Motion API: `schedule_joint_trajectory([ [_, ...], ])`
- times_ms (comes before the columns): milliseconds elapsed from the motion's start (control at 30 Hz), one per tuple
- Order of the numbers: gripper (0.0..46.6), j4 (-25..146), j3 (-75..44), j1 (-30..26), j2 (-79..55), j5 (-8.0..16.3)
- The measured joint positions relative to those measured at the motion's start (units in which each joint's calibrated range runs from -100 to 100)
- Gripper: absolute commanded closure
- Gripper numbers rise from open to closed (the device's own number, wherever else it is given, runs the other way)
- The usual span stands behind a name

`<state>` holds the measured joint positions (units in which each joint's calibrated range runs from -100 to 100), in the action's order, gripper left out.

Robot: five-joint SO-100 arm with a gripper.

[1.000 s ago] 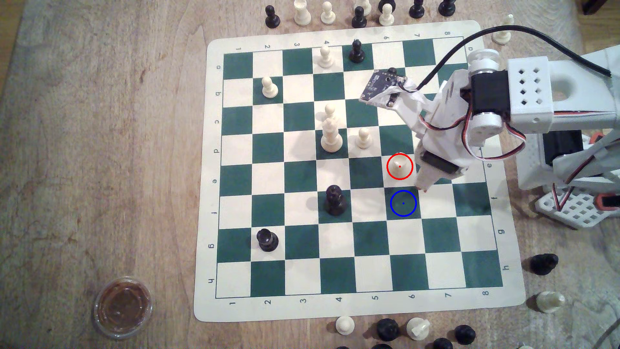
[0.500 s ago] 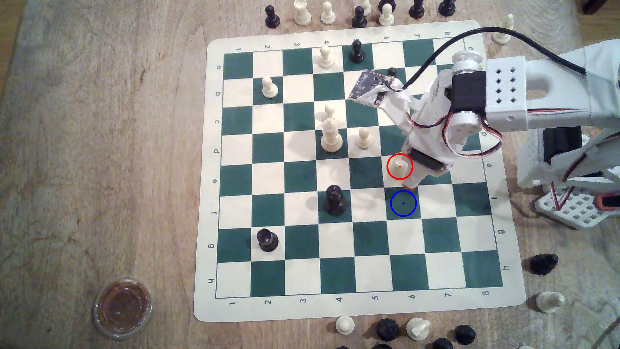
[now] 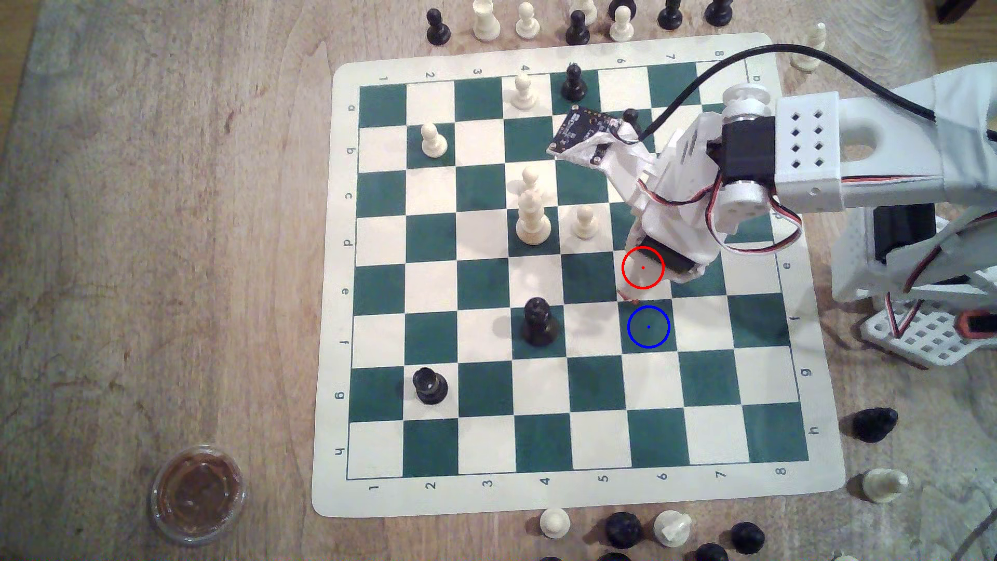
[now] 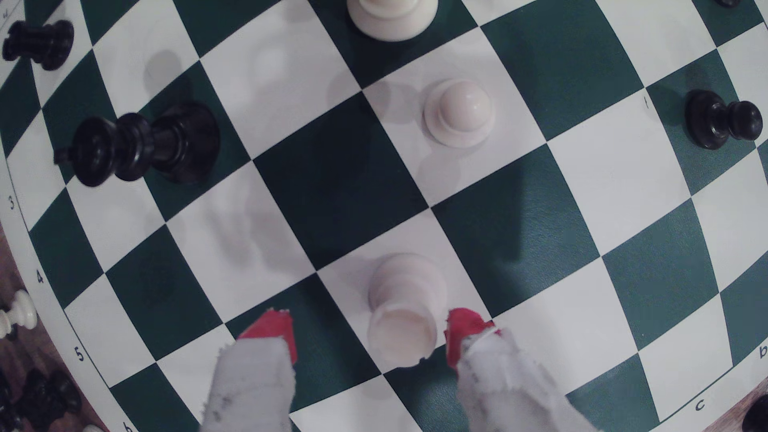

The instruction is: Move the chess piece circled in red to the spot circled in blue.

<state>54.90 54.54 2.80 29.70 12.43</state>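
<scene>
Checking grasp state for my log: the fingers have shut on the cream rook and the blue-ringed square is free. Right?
Not shut. In the wrist view the fingers stand open either side of the rook, with a gap at one finger. The blue-ringed square is free.

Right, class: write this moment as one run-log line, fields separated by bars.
phase: pre-grasp | gripper: open, red-tipped fingers either side of cream rook | rook: upright on white square, not lifted | blue-ringed square: vacant
</scene>
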Motion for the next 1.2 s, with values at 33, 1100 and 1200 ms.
schedule_joint_trajectory([
  [33, 29.7, -0.16, 0.0, 0.0, 0.0, 0.0],
  [1100, 41.5, -0.88, 0.0, -0.81, -1.17, 0.0],
  [1200, 41.6, -1.12, 0.0, -0.81, -1.17, 0.0],
])
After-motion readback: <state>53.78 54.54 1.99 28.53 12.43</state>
